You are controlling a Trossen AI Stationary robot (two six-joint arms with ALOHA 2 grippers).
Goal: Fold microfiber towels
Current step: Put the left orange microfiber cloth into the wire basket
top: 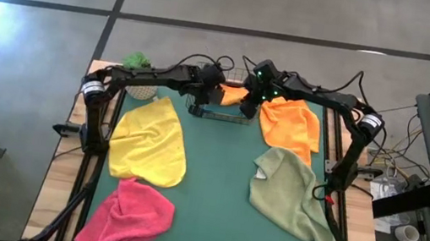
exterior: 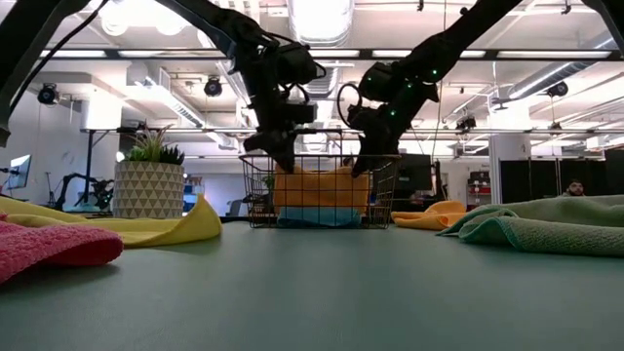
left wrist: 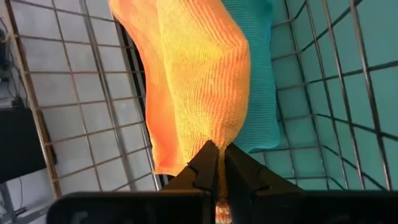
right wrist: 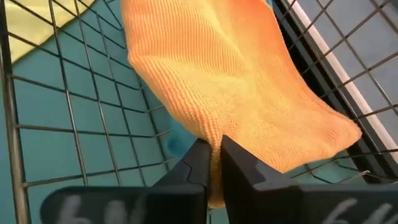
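Observation:
An orange microfiber towel sits in the wire mesh basket at the table's far middle, on top of a teal towel. Both grippers reach down into the basket. My left gripper is shut on the orange towel's left side. My right gripper is shut on its right side. A second orange towel, a yellow one, a pink one and a sage green one lie spread on the table. My left gripper pinches a bunched bit of the orange towel between its two fingers, slanting down from above into the basket. The cloth runs away from the fingertips in a gathered fold and rests on the teal towel. My right gripper pinches a gathered edge of the same orange towel between its two fingers, slanting down from above inside the basket. The towel spreads out beyond the fingertips and lies against the basket's wire wall.
A small potted plant stands at the far left, next to the basket. The four loose towels lie along the table's left and right sides. Bare green mat shows down the middle, toward the near edge.

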